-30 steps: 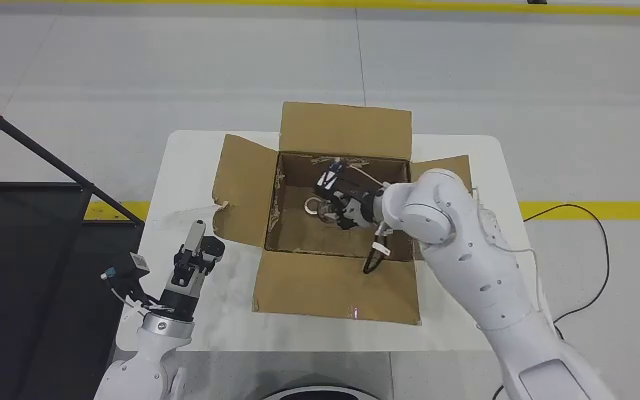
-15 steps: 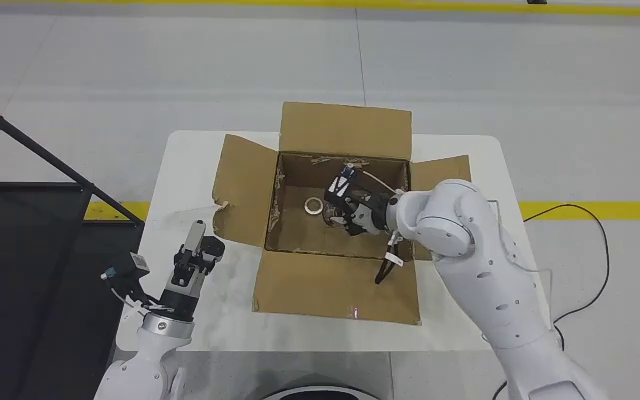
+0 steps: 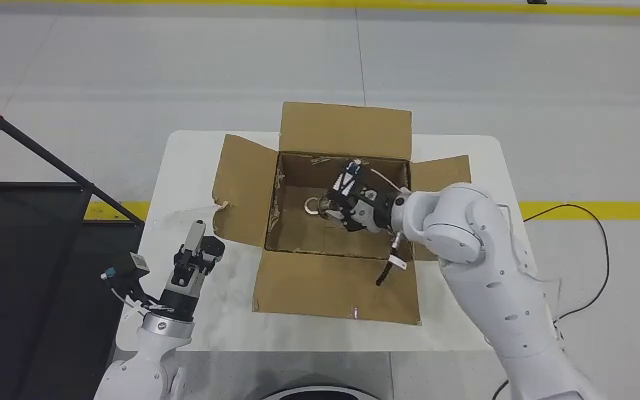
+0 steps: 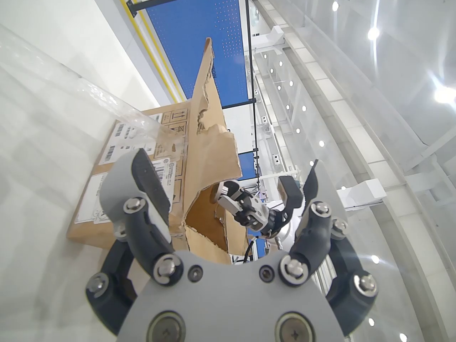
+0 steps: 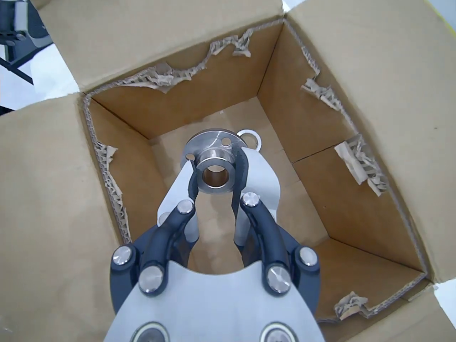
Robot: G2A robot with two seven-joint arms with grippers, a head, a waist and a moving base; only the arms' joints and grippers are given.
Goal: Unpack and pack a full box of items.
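Jaws of right gripper [image 5: 216, 161] clamped on hub of metal flange [image 5: 206, 143] inside cardboard box [image 5: 356, 55]; left gripper [image 4: 221, 176] jaws apart, above table [image 3: 190, 170] left of box.

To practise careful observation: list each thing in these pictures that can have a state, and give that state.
Cardboard box: open, flaps spread out, edges torn.
Metal flange: clamped at its hub, inside the box.
Washer: lying on the box floor.
Right gripper: shut on the flange.
Left gripper: open, empty.
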